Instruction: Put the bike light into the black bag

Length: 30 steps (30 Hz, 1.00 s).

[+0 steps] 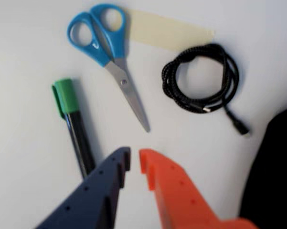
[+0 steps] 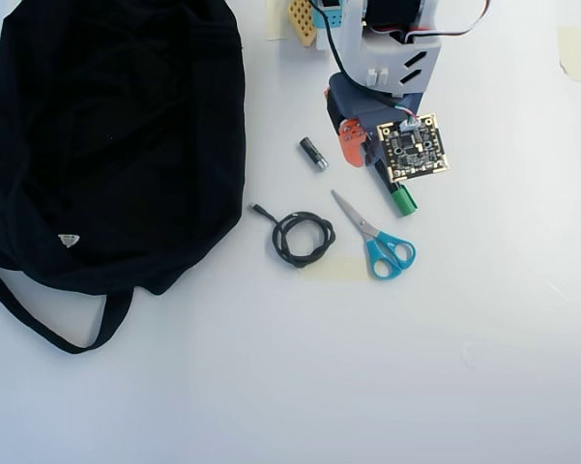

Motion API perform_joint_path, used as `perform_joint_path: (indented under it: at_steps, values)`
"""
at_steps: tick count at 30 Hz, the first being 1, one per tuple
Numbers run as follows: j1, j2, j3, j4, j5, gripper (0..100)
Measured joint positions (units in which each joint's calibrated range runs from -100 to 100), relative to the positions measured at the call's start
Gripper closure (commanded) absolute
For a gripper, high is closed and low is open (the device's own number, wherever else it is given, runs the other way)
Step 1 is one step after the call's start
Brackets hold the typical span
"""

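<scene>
One claw (image 1: 134, 162) slightly open, empty, above bare table, black bag (image 2: 106, 135) well left in overhead view

The white table (image 2: 416, 367) carries the bag (image 2: 106, 135) at left, a cable (image 2: 304, 239), scissors (image 2: 377, 242), marker (image 2: 398, 196), small cylinder (image 2: 313, 154).

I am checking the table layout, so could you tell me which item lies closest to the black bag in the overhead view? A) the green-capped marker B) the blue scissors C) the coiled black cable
C: in the overhead view the coiled black cable lies just right of the black bag, nearer than the scissors or marker.
</scene>
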Motion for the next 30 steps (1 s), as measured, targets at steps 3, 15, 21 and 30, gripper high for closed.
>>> perform_joint_path:
  at_steps: [3,15,21,30]
  values:
    - [0.0,0.0,0.0,0.0,3.4,98]
    - [-2.8,-2.1,6.0,0.0,3.7,97]
    - [-5.6,-8.9,12.5,0.0,-0.2,97]
    - [-11.3,-17.4,26.8,0.0,-7.7,98]
